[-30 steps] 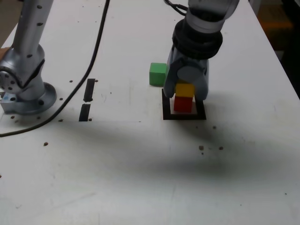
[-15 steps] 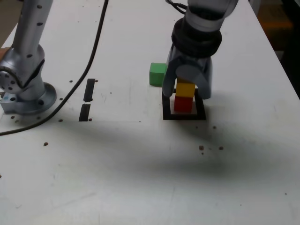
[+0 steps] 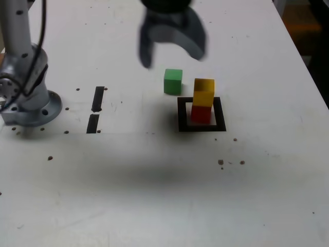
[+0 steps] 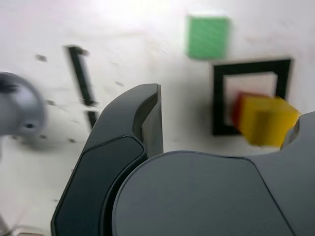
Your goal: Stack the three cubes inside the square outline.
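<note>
the smooth grey gripper (image 3: pixel 172 49) hangs with jaws apart; matte yellow cube (image 3: pixel 204 92) sits on red cube (image 3: pixel 201 114).

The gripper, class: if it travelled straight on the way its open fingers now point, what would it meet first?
The gripper points down at the table. Its jaws are open and empty. Probably bare tabletop near the green cube, or the cube itself; blur and unclear depth prevent certainty. It is clear of the yellow cube.
</note>
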Tool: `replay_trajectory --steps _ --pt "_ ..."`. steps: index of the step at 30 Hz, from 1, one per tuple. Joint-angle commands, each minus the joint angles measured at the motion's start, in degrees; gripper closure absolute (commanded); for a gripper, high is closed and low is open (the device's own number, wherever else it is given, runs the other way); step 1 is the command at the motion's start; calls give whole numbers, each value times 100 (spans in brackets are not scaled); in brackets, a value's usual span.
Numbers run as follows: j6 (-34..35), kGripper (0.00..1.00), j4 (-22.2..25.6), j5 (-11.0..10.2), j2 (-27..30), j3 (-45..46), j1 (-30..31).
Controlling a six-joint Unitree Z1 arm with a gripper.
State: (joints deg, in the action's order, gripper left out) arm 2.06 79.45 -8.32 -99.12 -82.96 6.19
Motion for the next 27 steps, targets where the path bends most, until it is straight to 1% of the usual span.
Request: replay_trajectory --steps 1,5,9,10,14,17,20,25,27 --pt "-77 1 71 -45 426 150 -185" --pt "-416 1 39 -61 383 433 -553" --pt "-718 1 -330 22 5 604 -788" --pt "-754 1 -458 50 -97 638 -838" --pt "-784 1 -1435 236 -572 938 -1070" --pt "-789 3 -1568 255 -781 940 -1076" --pt "-798 6 -1601 241 -982 930 -1076" --pt "-821 17 -1567 92 -1385 836 -1076" --pt "-826 18 -1558 66 -1451 819 -1076"
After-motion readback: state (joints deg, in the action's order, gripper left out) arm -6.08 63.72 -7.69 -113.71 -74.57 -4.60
